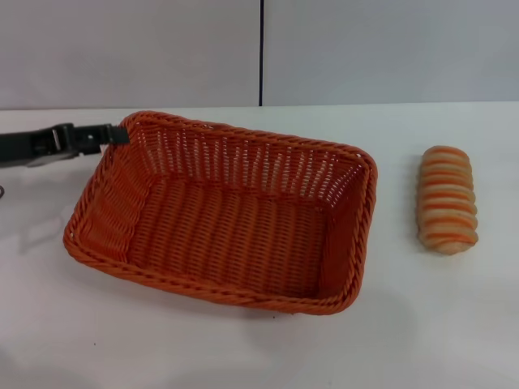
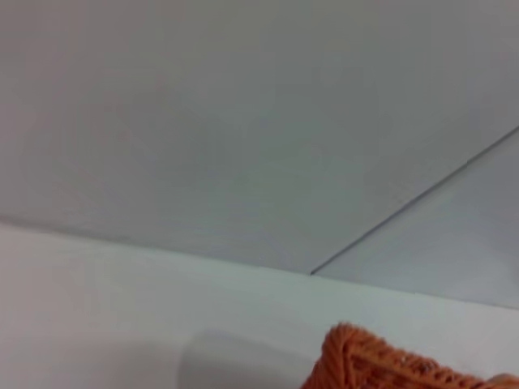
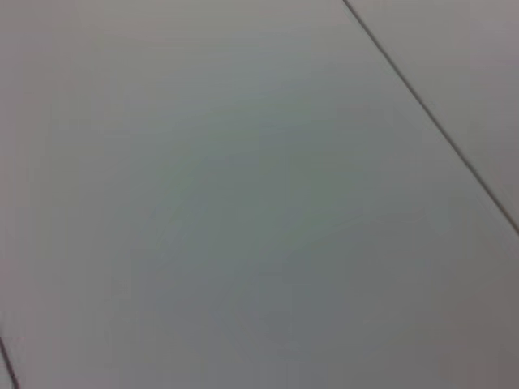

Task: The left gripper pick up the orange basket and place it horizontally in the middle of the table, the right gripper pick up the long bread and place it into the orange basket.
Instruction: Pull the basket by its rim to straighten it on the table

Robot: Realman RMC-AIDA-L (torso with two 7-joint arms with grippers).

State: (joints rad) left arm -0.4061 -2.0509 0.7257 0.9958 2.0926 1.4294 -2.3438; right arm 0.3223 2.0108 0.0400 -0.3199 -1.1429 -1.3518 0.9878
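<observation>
Left gripper (image 1: 117, 134) at orange basket (image 1: 227, 215) far-left corner rim; fingers' state unclear. Long bread (image 1: 447, 199) lies right of basket, long axis front-to-back on tabletop (image 1: 454, 324); right gripper out of view.

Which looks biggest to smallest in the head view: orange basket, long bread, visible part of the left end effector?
1. orange basket, by far the largest.
2. long bread.
3. left end effector: it is cut off by the picture's edge, and its visible part looks close to the bread in length but thinner, so this ranking is unsure.
</observation>
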